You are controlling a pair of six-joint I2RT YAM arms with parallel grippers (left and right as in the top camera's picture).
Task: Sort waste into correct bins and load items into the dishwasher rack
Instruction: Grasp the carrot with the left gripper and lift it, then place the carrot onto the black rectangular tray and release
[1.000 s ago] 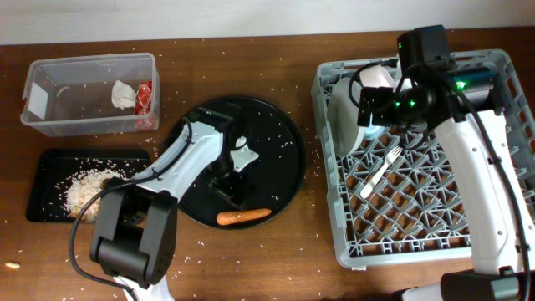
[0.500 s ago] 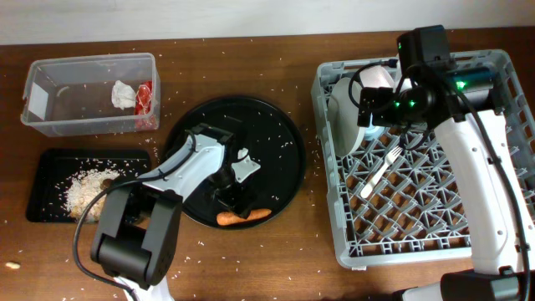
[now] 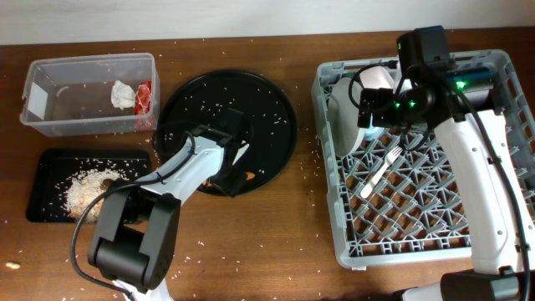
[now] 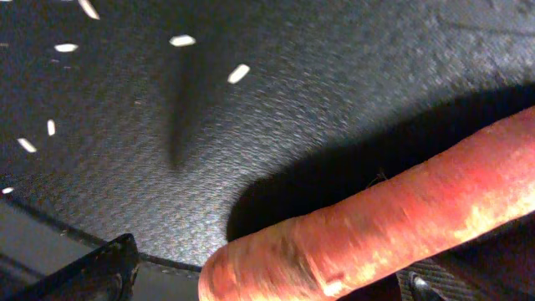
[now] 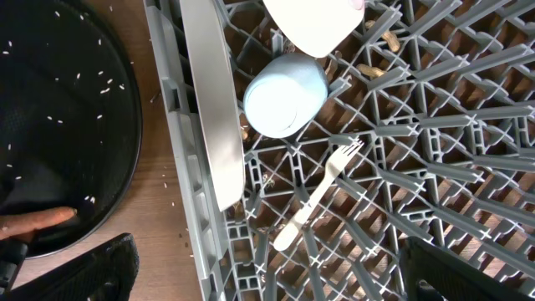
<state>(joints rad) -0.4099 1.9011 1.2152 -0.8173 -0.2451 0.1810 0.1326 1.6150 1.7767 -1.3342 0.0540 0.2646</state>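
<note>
The orange carrot (image 4: 376, 226) lies near the front rim of the round black tray (image 3: 251, 109). My left gripper (image 3: 236, 178) is open, its fingers on either side of the carrot's end. My right gripper (image 3: 369, 113) is open and empty above the dishwasher rack (image 3: 468, 242). The rack holds the grey-green plate (image 5: 213, 109) on edge, the white bowl (image 5: 313, 21), the light-blue cup (image 5: 284, 94) and the white fork (image 5: 313, 196). The clear tub (image 3: 50, 92) holds the napkin (image 3: 123, 94) and red wrapper (image 3: 145, 98). The shallow black tray (image 3: 46, 163) holds oat scraps (image 3: 84, 191) and a brown chunk (image 3: 109, 181).
Rice grains are scattered over the wooden table and the round tray. The tub and shallow tray stand at the left, the rack at the right edge. A small beige scrap (image 3: 12, 265) lies at the front left corner.
The round black tray has slid toward the back of the table with the carrot on it. My left gripper has come down around the carrot's end. The right arm has not moved.
</note>
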